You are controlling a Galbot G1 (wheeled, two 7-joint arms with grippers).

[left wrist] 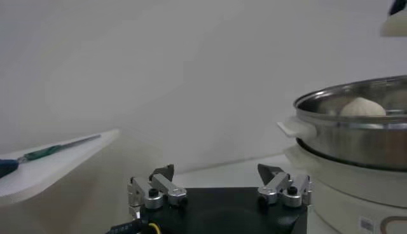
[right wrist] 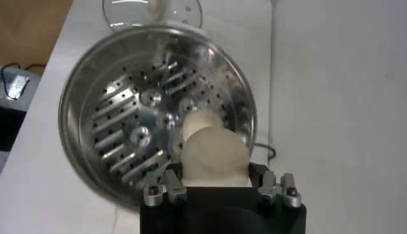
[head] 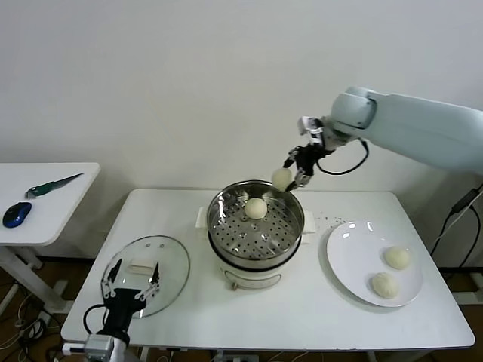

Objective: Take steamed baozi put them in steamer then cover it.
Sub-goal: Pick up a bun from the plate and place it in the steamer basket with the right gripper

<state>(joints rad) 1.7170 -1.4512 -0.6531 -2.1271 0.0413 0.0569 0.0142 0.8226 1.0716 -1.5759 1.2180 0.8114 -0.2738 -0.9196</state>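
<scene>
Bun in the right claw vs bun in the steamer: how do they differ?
The held baozi hangs above the steamer's far rim; the steamer baozi rests on the perforated floor. The held one is pinched in the right claw; the other is untouched. Both are smooth, cream-white domes of similar size.

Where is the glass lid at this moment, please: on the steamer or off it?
Off: the glass lid lies flat on the table, beside the uncovered steamer.
</scene>
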